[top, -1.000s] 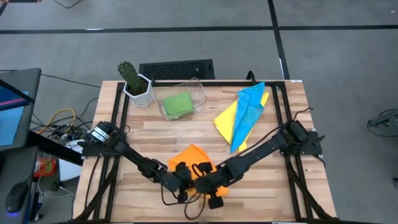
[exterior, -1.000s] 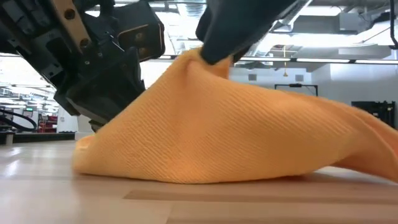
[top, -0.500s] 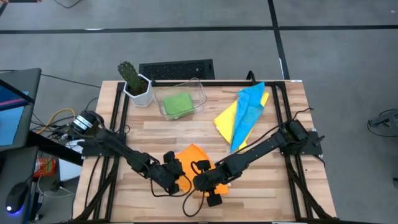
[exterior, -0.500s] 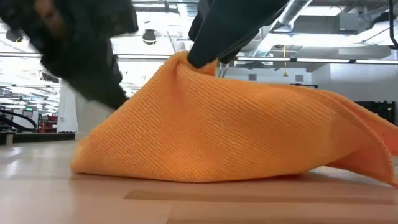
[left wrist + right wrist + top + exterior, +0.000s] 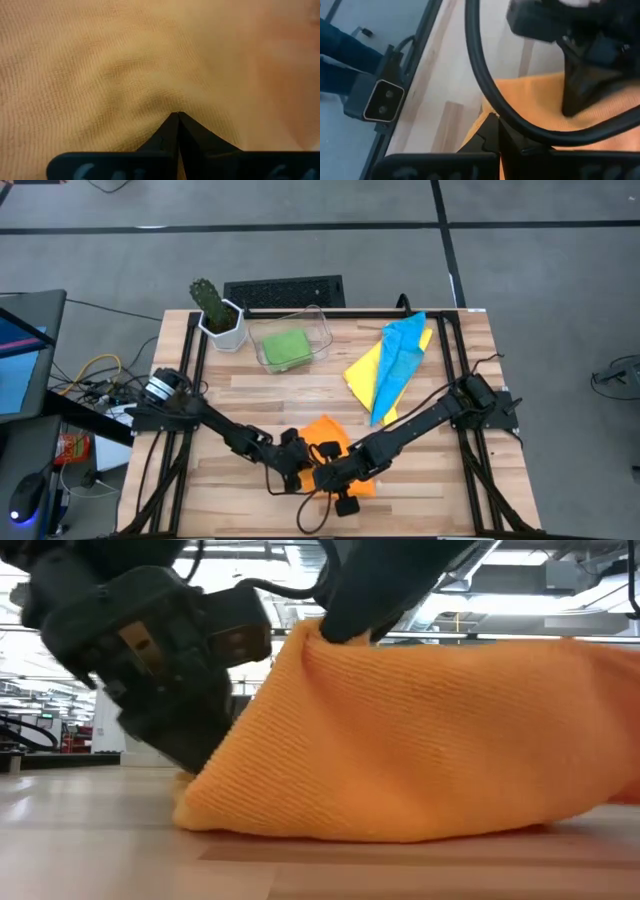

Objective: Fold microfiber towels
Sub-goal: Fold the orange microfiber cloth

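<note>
Orange microfiber towel lies by both grippers at the near middle of the bench; the left gripper has its jaws shut on nothing, the two dark fingertips meeting in a point against the weave in the left wrist view; the right gripper has its jaws pinched tight on an edge of the same towel, and in the low view that edge is drawn up into a peak under the dark arm while the rest of the cloth slopes down to the wood; the left gripper's body sits low just beside the towel's other end, touching it. From above, the two arms reach in from the bench's left and right sides and meet over the orange cloth. Farther back on the right lie a light blue towel and a yellow towel, overlapping, the blue one on top; a green towel rests folded inside a clear plastic bin at the far middle, with a small potted cactus just beside the bin to its left.
</note>
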Controlling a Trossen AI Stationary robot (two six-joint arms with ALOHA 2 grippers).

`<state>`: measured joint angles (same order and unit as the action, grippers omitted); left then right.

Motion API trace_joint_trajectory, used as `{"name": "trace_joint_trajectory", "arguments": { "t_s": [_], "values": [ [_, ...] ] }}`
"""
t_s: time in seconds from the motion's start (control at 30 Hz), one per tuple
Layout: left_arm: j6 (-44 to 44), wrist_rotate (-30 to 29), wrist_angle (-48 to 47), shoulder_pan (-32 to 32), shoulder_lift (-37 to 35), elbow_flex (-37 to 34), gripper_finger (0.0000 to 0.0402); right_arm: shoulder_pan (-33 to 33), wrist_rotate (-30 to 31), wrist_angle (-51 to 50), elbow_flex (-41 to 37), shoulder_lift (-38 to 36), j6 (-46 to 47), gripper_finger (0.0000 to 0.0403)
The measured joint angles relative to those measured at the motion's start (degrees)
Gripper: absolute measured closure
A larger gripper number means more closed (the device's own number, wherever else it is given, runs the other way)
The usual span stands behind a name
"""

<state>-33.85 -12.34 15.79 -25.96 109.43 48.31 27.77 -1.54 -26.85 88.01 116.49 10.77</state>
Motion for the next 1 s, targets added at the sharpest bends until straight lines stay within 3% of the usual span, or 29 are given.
{"name": "trace_joint_trajectory", "arguments": {
  "t_s": [0.27,0.57,1.0],
  "values": [
    [4.5,3.0,-1.2,4.7,-1.2,0.0,0.0401,-1.4,0.4,3.0,-0.2,0.0,-2.4,0.0382],
    [4.7,4.1,-1.9,5.5,-2.0,-0.1,0.0402,-5.5,1.1,4.3,-0.2,0.0,-7.6,0.0381],
    [8.5,2.7,-20.3,7.6,-16.6,-0.2,0.0402,-7.1,1.4,6.6,-0.2,0.1,-10.2,0.0380]
  ]
}}
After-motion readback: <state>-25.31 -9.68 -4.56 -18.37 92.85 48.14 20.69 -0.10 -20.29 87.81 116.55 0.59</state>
